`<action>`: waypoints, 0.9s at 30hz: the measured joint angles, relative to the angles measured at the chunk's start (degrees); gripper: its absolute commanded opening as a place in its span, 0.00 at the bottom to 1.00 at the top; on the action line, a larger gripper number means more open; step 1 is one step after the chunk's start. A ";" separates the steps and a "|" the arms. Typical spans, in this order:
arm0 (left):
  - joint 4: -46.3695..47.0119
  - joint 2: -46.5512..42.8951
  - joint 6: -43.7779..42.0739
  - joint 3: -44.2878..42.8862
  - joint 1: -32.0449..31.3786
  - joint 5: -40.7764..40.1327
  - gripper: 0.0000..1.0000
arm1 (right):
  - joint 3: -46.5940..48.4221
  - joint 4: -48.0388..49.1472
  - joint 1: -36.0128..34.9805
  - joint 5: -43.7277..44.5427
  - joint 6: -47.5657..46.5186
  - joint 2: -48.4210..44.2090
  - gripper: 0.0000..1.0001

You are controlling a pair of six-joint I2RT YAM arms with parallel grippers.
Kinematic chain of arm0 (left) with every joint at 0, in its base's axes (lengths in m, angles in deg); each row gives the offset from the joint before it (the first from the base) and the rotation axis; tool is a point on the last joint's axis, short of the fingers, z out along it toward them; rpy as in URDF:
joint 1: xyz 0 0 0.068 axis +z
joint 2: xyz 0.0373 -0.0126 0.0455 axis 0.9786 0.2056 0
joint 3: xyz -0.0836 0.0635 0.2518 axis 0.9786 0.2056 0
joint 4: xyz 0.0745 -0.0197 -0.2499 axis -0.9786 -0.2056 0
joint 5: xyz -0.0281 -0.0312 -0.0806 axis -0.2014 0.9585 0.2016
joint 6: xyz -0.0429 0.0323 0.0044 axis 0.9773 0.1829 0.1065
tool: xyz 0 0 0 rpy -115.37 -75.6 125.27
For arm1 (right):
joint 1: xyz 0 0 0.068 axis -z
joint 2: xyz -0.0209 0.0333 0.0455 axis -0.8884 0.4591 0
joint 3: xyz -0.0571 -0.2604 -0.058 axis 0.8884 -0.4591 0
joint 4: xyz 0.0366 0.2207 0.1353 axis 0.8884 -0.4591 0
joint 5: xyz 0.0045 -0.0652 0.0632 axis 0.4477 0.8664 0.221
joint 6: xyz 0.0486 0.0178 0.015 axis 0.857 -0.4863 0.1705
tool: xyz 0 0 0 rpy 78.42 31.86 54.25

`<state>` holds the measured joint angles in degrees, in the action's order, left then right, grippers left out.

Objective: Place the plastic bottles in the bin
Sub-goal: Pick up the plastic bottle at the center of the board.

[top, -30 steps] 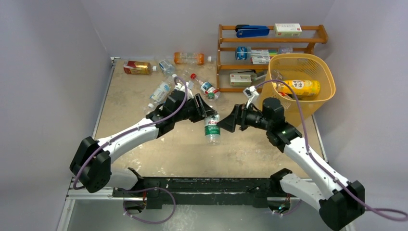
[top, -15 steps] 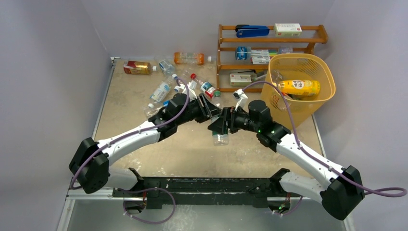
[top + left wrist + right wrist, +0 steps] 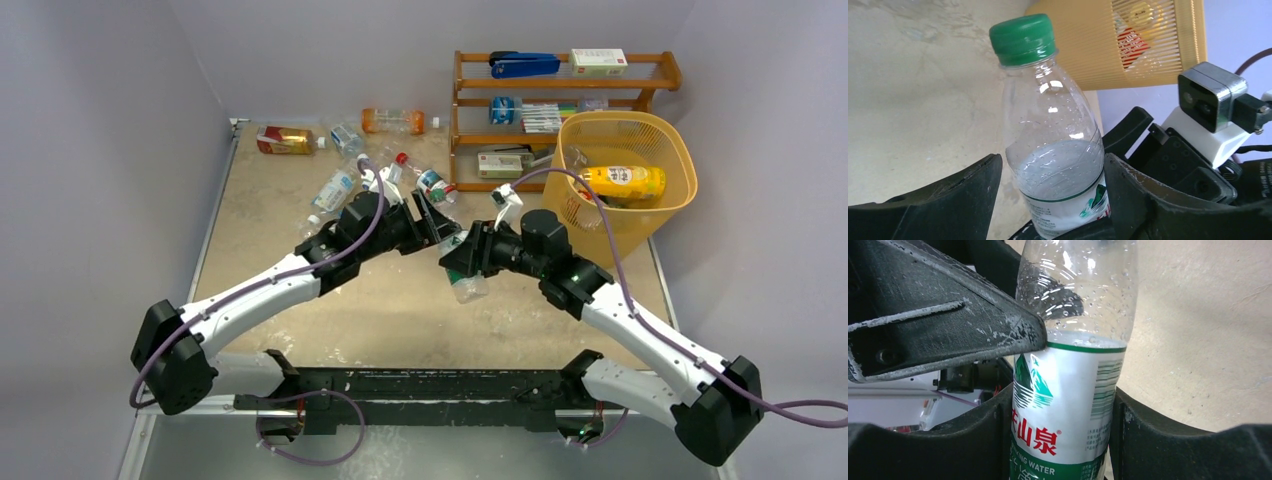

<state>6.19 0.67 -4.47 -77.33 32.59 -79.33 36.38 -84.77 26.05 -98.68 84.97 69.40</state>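
Observation:
A clear water bottle (image 3: pixel 465 284) with a green cap and a white-and-green label hangs above the table's middle, between my two grippers. My right gripper (image 3: pixel 458 264) is shut on its labelled body (image 3: pixel 1068 405), both fingers pressed against it (image 3: pixel 1060 400). My left gripper (image 3: pixel 443 232) is open around the bottle's upper part (image 3: pixel 1050 140); a gap shows beside one finger (image 3: pixel 973 185). The yellow-orange bin (image 3: pixel 672 195) stands at the right with a yellow bottle (image 3: pixel 622 181) in it. Several more bottles (image 3: pixel 335 188) lie at the back left.
A brown wooden shelf rack (image 3: pixel 560 100) with a blue stapler, boxes and pens stands behind the bin. An orange bottle (image 3: pixel 392 120) and an amber one (image 3: pixel 285 140) lie near the back wall. The bin's latticed side (image 3: pixel 1098 50) shows beyond the bottle in the left wrist view.
My right gripper moved in from the right and closed on the bottle that the left gripper was holding. The left jaws have opened. The bottle has tilted slightly.

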 measured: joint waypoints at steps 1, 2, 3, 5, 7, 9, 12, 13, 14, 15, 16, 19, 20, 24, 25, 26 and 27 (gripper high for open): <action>-1.68 -0.33 -0.68 -0.72 0.04 -0.79 0.73 | 0.42 -0.66 -0.02 0.39 -0.20 -0.11 0.49; -2.78 -0.63 -1.31 -1.25 0.11 -1.36 0.74 | 0.81 -1.25 -0.02 0.96 -0.39 -0.26 0.49; -4.04 -1.05 -1.95 -1.77 0.24 -1.97 0.74 | 1.16 -1.95 -0.04 1.44 -0.61 -0.50 0.49; -6.38 -2.12 -3.08 -2.64 0.90 -2.89 0.74 | 1.81 -3.65 -0.02 2.45 -1.01 -1.09 0.49; -8.83 -3.43 -4.15 -2.97 2.36 -4.17 0.74 | 2.49 -5.49 -0.02 3.21 -1.25 -2.01 0.49; -11.72 -4.52 -5.09 -2.97 4.46 -5.60 0.74 | 3.80 -7.80 0.00 4.42 -1.57 -2.91 0.49; -14.88 -5.40 -6.19 -2.97 6.93 -7.04 0.74 | 7.52 -10.84 0.04 6.27 -2.67 -3.34 0.49; -16.06 -5.79 -6.54 -2.97 7.69 -7.61 0.74 | 9.11 -11.80 0.02 7.23 -3.17 -3.34 0.49; -16.85 -6.12 -6.78 -2.97 8.09 -7.87 0.74 | 10.86 -12.98 0.04 7.89 -3.65 -3.28 0.49; -17.38 -6.43 -7.02 -2.97 8.35 -7.98 0.74 | 12.24 -13.81 0.04 8.76 -4.09 -3.19 0.49; -18.03 -6.75 -7.41 -2.97 8.46 -8.17 0.74 | 13.97 -14.88 0.04 9.44 -4.63 -2.97 0.49; -19.28 -7.58 -8.00 -2.86 8.74 -8.37 0.74 | 19.17 -17.88 0.50 12.04 -6.45 -1.73 0.49; -19.47 -7.85 -8.11 -2.71 8.79 -8.39 0.74 | 20.79 -18.99 0.94 12.50 -7.10 -1.14 0.49; -20.44 -8.72 -8.74 -2.34 8.90 -8.59 0.74 | 26.49 -22.77 5.31 13.49 -9.99 1.05 0.49; -20.70 -8.96 -8.92 -2.32 9.01 -8.63 0.74 | 27.80 -23.69 7.28 13.11 -10.86 1.51 0.49; -20.90 -9.27 -9.07 -2.19 9.14 -8.70 0.74 | 29.11 -24.46 9.46 13.05 -11.74 1.99 0.49; -20.98 -9.62 -9.22 -1.95 9.20 -8.74 0.74 | 30.62 -25.42 11.65 13.00 -12.59 2.67 0.49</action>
<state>-14.80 -8.95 -13.69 -79.27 41.80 -88.07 67.00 -110.19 37.70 -85.67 72.38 72.06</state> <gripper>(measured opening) 0.741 0.593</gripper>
